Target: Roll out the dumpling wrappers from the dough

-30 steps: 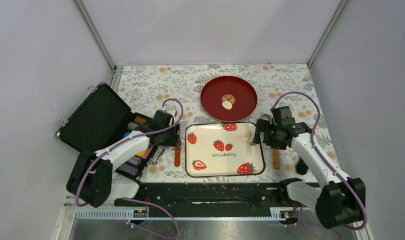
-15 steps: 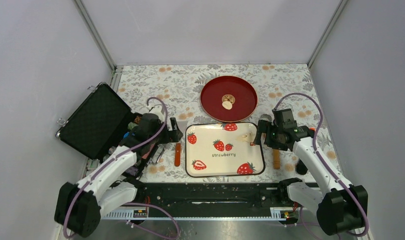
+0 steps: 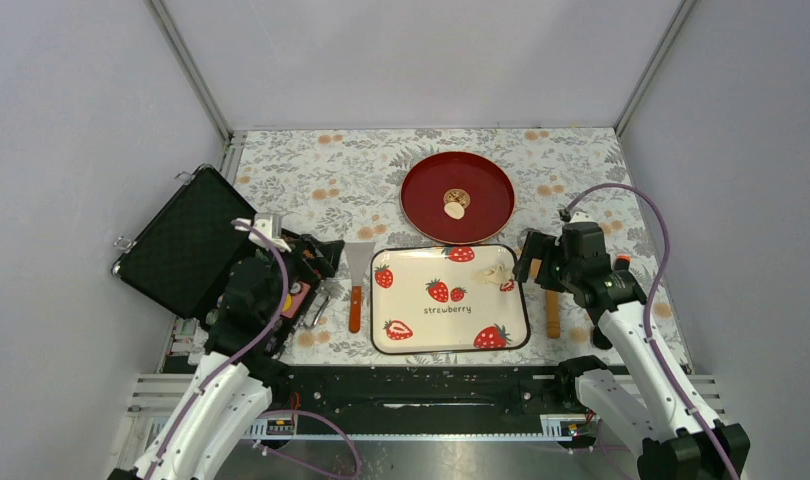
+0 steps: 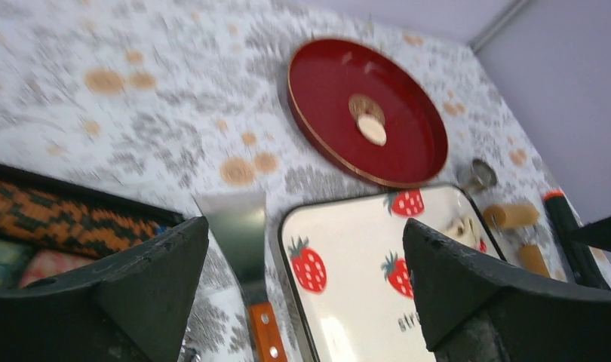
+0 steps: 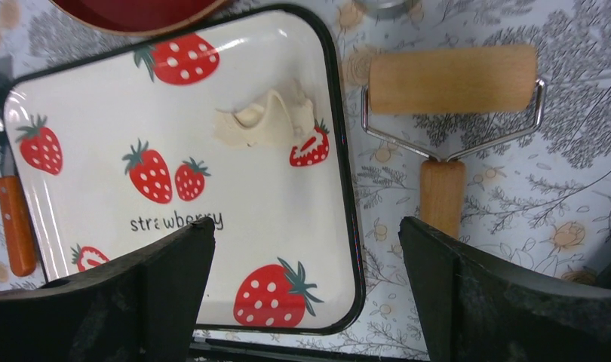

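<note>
One round pale dumpling wrapper (image 3: 455,211) (image 4: 373,130) lies on the red plate (image 3: 421,215), just below its gold emblem. A ragged scrap of dough (image 3: 497,275) (image 5: 268,121) sits at the far right corner of the strawberry tray (image 3: 481,300). The wooden roller (image 3: 552,310) (image 5: 452,79) lies on the cloth right of the tray. My left gripper (image 3: 321,255) (image 4: 306,226) is open and empty, left of the tray. My right gripper (image 3: 534,270) (image 5: 306,226) is open and empty over the tray's right edge.
A scraper (image 3: 355,290) (image 4: 238,226) with an orange handle lies between the tray and the open black case (image 3: 186,240). A small metal ring cutter (image 4: 477,175) stands near the tray's far right corner. A thick black cylinder with an orange tip (image 4: 563,219) lies beyond the roller.
My left gripper opened and rose, moving slightly to the left. The right arm shifted slightly to the right, still open.
</note>
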